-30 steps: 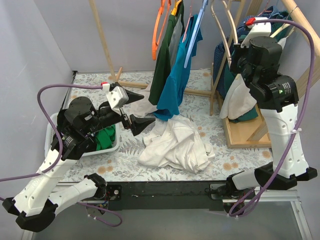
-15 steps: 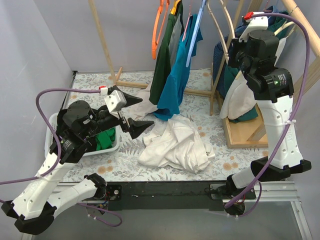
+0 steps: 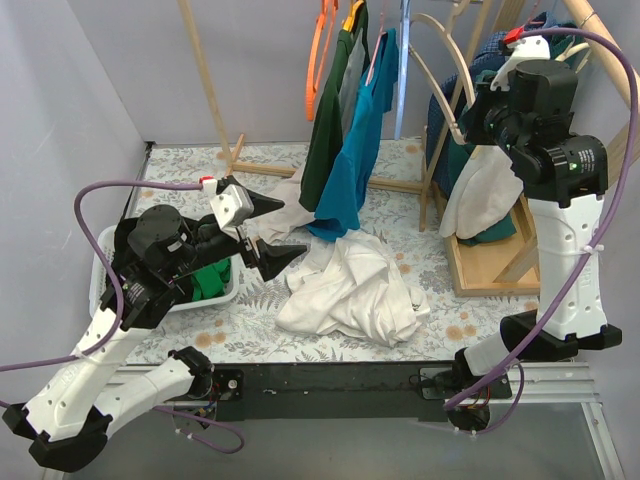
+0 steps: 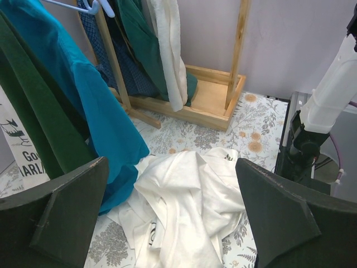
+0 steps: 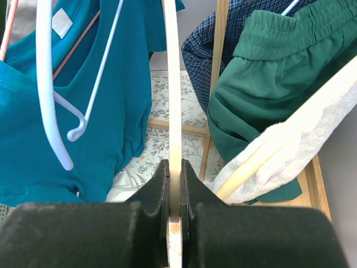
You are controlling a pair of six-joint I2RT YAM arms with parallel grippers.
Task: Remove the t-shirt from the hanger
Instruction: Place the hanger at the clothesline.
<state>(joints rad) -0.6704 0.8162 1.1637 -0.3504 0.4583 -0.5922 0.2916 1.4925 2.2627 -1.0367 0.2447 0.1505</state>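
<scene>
Top external view: the white t-shirt (image 3: pixel 350 290) lies in a crumpled heap on the table (image 3: pixel 420 200), lower centre of frame, unchanged from a second ago. The left gripper (image 3: pixel 293 225) hovers just left of the heap with jaws spread wide and empty; its position has barely altered. The right gripper (image 3: pixel 472 118), upper right, holds the wooden hanger (image 3: pixel 440 70) at about the same height as before. The blue hanger (image 3: pixel 401 60) now hangs nearly vertical.

Left wrist view: the left gripper (image 4: pixel 170 167) is released, the white t-shirt (image 4: pixel 184 206) lies below and between its fingers, not touched. The teal t-shirt (image 4: pixel 95 111) hangs at left.

Right wrist view: the right gripper (image 5: pixel 174 167) is clenched on the bare wooden hanger (image 5: pixel 174 84). The teal t-shirt (image 5: pixel 111 111) hangs beyond, at left.
</scene>
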